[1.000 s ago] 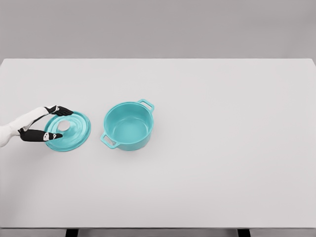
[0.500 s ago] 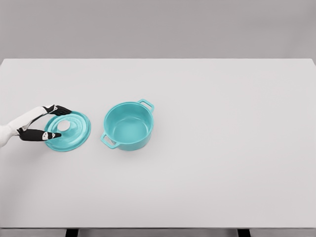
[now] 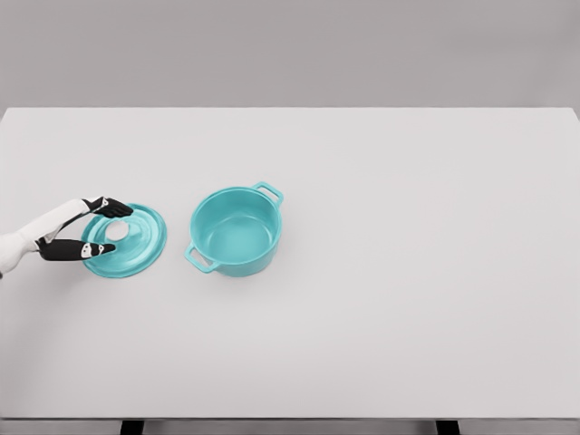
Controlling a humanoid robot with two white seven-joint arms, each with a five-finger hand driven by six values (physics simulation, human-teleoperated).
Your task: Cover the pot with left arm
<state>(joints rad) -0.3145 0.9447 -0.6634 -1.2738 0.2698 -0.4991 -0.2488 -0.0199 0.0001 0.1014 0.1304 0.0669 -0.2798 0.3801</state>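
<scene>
A teal pot [image 3: 235, 230] with two side handles stands uncovered on the white table [image 3: 408, 272], left of centre. Its teal lid [image 3: 127, 240], with a pale round knob [image 3: 117, 232], lies flat on the table to the pot's left. My left hand [image 3: 102, 228] reaches in from the left edge. Its black fingertips [image 3: 114, 209] are spread on either side of the knob, over the lid's left part. They do not close on the knob. The right arm is out of view.
The table's front edge runs along the bottom of the picture, with two dark legs below it. A grey wall stands behind the table's far edge.
My left hand has stayed about in place and its fingers have narrowed a little. The lid and the pot have not moved.
</scene>
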